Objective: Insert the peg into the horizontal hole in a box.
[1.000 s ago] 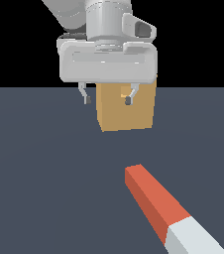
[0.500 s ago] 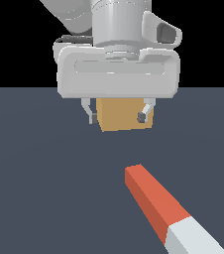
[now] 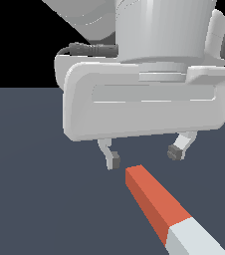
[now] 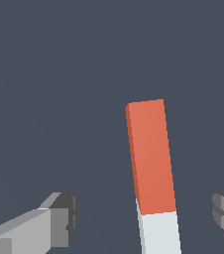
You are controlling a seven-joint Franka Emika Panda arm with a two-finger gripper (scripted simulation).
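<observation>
Peg [image 3: 169, 211]: long square-section bar, red-orange half and pale grey-white half, lying flat on dark worktop [image 3: 30, 199]. Tool [image 3: 144, 156]: released, fingers spread, empty, at peg's 12 o'clock.

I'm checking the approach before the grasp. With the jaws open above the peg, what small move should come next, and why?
Probably a short drop straight down, so the open jaws straddle the peg before closing. The gripper hangs just above the bar's red end with nothing held, and in the wrist view the peg lies between the two fingertips, slightly off centre. A small sideways correction may help first.
</observation>
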